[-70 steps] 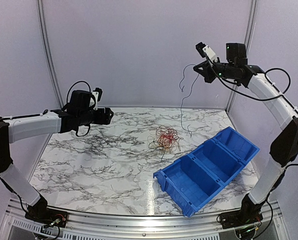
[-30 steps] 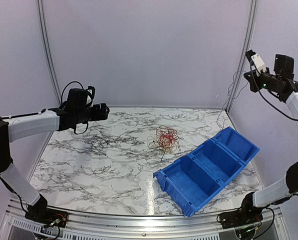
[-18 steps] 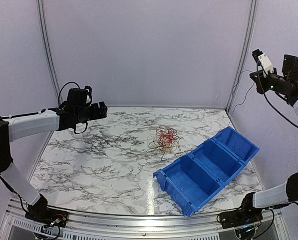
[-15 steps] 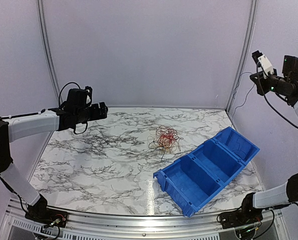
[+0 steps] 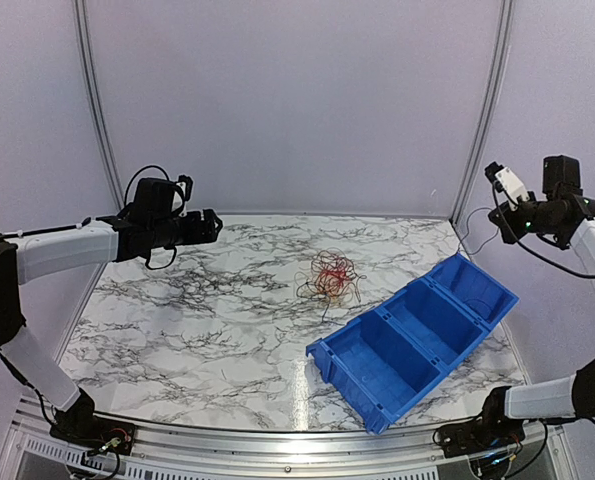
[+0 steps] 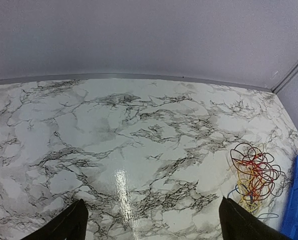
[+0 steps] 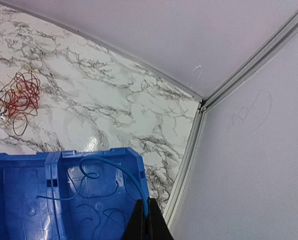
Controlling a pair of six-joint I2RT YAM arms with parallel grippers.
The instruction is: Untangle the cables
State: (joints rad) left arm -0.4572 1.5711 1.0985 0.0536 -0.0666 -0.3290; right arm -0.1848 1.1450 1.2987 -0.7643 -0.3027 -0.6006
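right hand (image 7: 144, 220) closed on a blue wire (image 7: 121, 168) trailing into the end compartment of the bin (image 7: 98, 151): lower over it before release, lest it drape the rim; left hand (image 6: 153, 210) open.

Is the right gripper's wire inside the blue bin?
Yes, the blue wire loops from the shut right gripper into the bin's end compartment.

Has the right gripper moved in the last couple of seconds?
Yes. The right gripper, pinching a blue cable, swung rightward across the corner post and down, over the blue bin.
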